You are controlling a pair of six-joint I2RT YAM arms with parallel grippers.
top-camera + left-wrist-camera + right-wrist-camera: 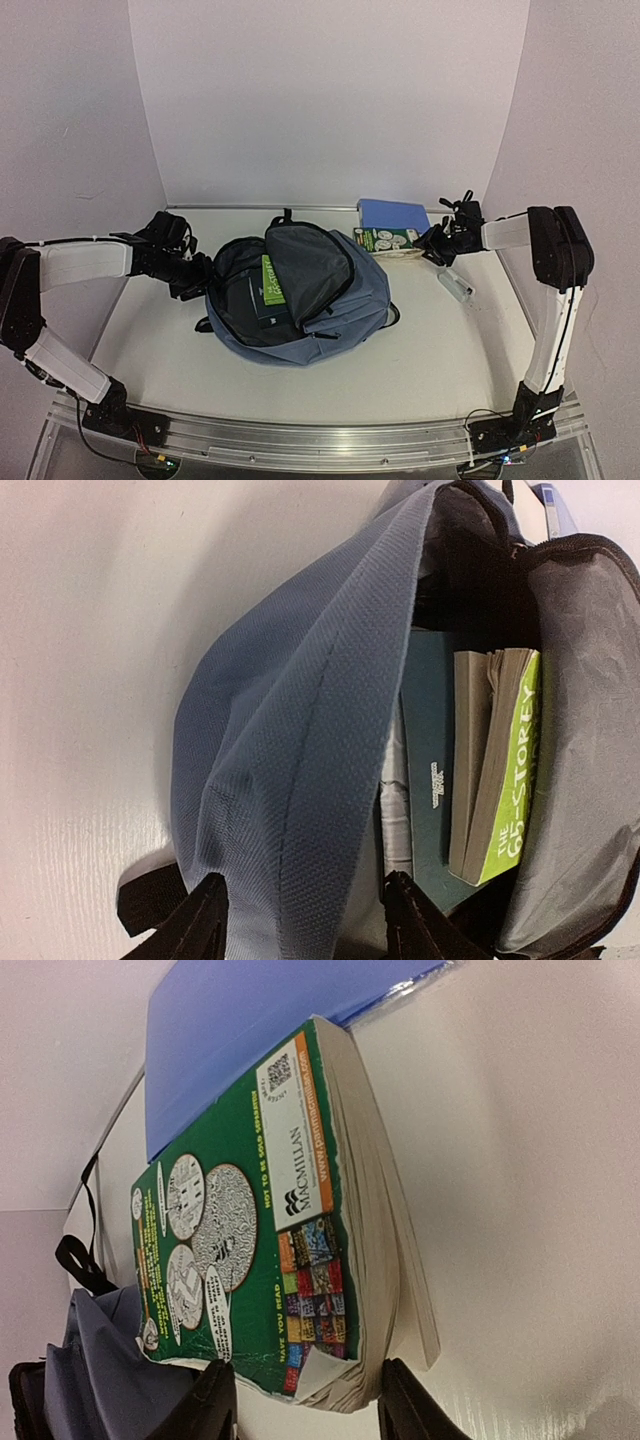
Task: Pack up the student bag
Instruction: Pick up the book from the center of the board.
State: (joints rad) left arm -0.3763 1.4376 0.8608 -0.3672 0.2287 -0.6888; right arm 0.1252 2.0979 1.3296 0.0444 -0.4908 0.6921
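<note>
The slate-blue student bag (330,300) lies open in the middle of the table, its flap folded back. Inside it stand a dark teal book (432,780) and a lime-green paperback (505,780), also seen from above (271,280). My left gripper (193,274) is at the bag's left rim; in the left wrist view it (305,928) is open, with a fold of the bag's fabric (300,740) between its fingers. My right gripper (432,243) is open, its jaws either side of the near corner of a thick green paperback (250,1250), which lies by the bag (388,241).
A flat blue notebook (393,213) lies under and behind the green paperback, also in the right wrist view (260,1030). A small clear tube-like object (455,285) lies on the table right of the bag. White walls enclose the table at back and sides.
</note>
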